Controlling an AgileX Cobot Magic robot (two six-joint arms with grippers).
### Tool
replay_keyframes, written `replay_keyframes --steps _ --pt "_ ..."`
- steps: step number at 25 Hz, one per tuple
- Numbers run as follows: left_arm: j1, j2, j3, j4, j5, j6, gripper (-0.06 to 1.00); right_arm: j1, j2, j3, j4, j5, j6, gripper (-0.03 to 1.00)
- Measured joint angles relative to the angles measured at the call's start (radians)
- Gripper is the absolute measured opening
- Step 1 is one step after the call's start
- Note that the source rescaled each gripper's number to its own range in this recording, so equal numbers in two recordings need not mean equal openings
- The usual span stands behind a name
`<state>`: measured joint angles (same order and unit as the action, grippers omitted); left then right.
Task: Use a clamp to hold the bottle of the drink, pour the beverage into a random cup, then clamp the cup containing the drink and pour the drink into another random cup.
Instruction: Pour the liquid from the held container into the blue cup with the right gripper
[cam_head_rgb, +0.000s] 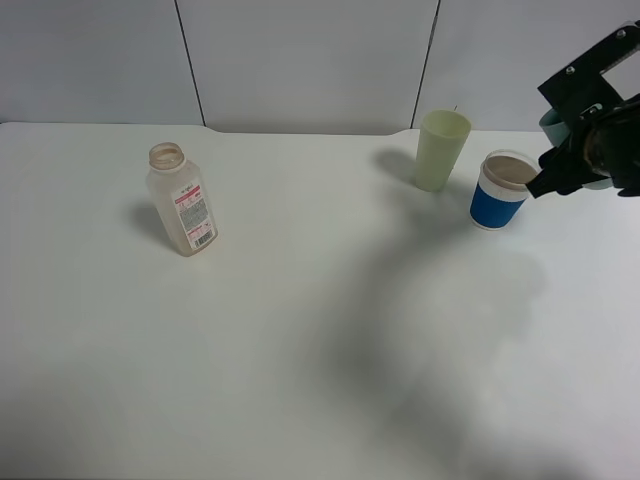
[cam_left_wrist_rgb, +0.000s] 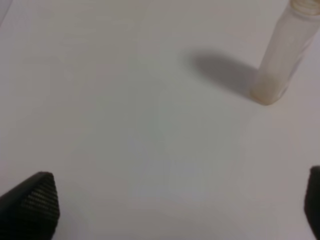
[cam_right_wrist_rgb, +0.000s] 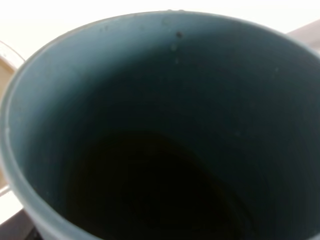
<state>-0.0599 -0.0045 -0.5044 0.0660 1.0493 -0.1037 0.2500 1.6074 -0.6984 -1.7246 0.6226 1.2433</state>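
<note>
The desk (cam_head_rgb: 300, 350) carries the near-empty bottle (cam_head_rgb: 183, 205), so the first pour looks done; the left end effector (cam_left_wrist_rgb: 172, 200) hangs spread nearby. The right end effector (cam_head_rgb: 585, 150) pinches the teal cup (cam_right_wrist_rgb: 100, 75) beside the blue-banded cup (cam_head_rgb: 500, 192); tan drink (cam_right_wrist_rgb: 150, 190) inside the latter, so the second pour seems finished

Bright, even light washes the white table (cam_head_rgb: 300, 400) nearly featureless. In the high view the bottle (cam_head_rgb: 181, 205) throws a small soft shadow to its left; well to the bottle's right spreads a broad, diffuse grey shadow. Both wrist views are blurred: the bottle looks soft, and the teal cup (cam_right_wrist_rgb: 50, 125) darkens inside toward its bottom.
</note>
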Motion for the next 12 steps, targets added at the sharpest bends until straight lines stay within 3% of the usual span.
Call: replay_keyframes --steps 12 --pt "0.000 0.000 0.000 0.000 0.000 0.000 1.00 0.000 0.000 0.000 0.000 0.036 -0.152 0.00"
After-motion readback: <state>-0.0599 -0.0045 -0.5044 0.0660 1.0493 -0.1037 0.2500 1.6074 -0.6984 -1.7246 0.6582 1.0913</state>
